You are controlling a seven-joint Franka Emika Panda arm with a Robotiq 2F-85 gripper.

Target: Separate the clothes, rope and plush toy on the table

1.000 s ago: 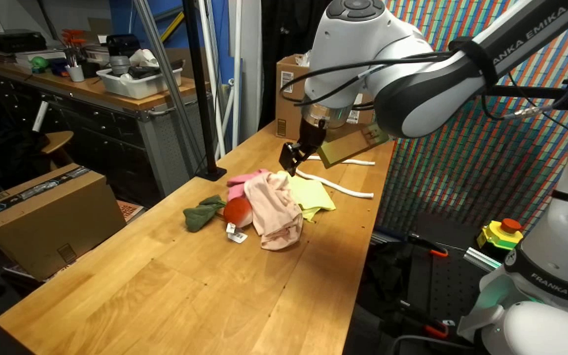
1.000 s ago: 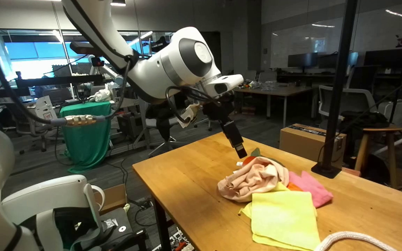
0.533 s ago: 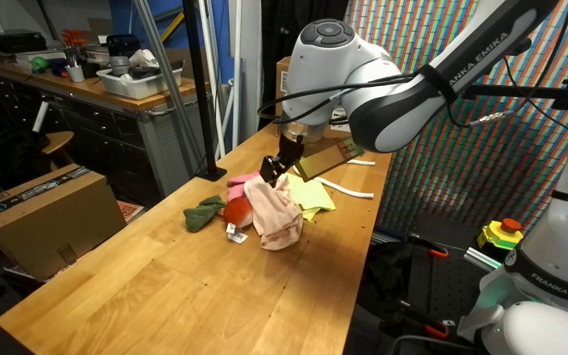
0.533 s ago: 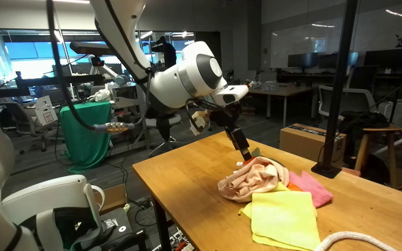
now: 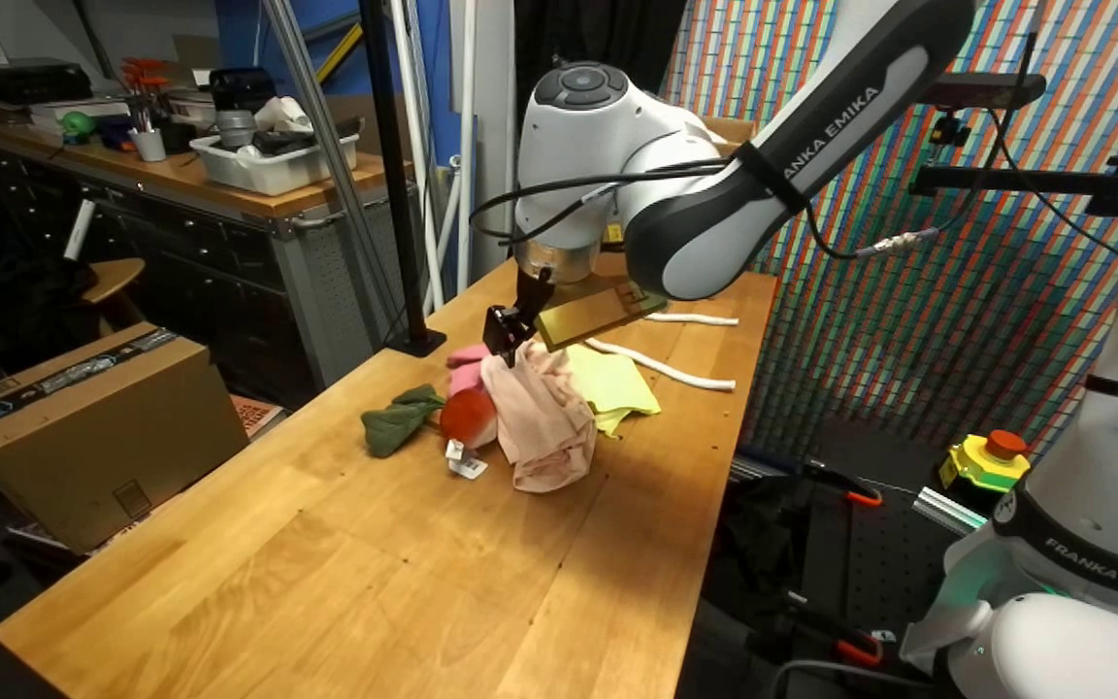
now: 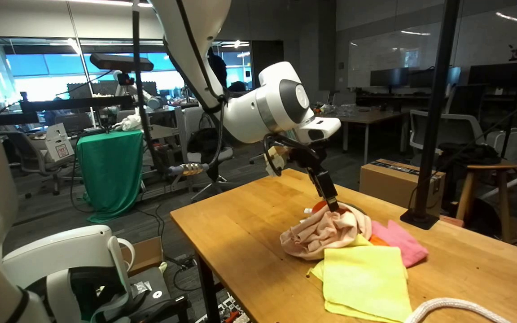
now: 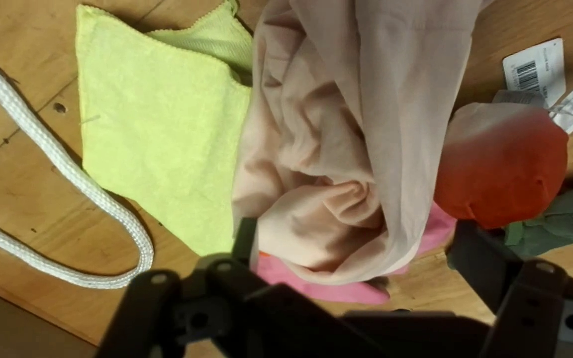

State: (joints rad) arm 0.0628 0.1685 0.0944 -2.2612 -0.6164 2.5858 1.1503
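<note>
Crowding the white bin (image 5: 263, 175) beyond the table (image 5: 355, 573): grey, black items (image 5: 237, 128)

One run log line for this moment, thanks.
gripper: open, over peach cloth; pink cloth: partly under peach cloth; plush toy: beside peach cloth; sorting: unfinished

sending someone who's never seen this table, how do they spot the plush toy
On the long wooden table, find the crumpled peach cloth. The plush toy lies beside it, on the side away from the yellow cloth. Unlike its neighbours, it is rounded, red fading to white, with dark green leaves and white tags.
</note>
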